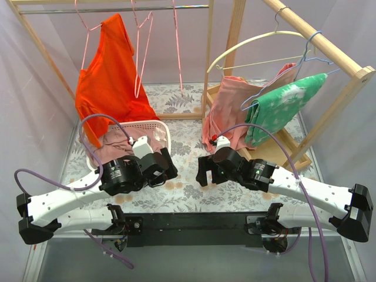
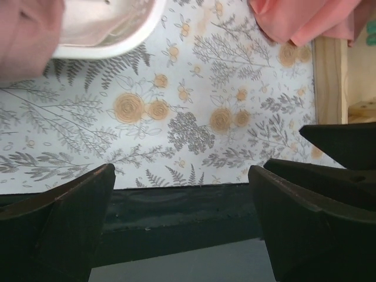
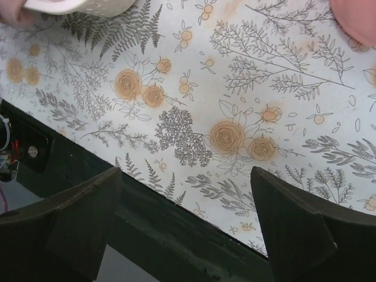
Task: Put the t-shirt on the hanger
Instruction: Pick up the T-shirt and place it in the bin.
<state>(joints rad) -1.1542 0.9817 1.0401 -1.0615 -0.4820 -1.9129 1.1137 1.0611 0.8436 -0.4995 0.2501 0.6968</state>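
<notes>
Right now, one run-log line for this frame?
phase: pre-grasp | left gripper: open, empty | right gripper: open, empty | t-shirt: in basket | hanger: on rail

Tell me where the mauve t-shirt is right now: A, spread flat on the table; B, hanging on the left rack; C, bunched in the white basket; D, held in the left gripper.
C: the t-shirt lies bunched inside the white basket at the left of the table, not on any hanger.
</notes>
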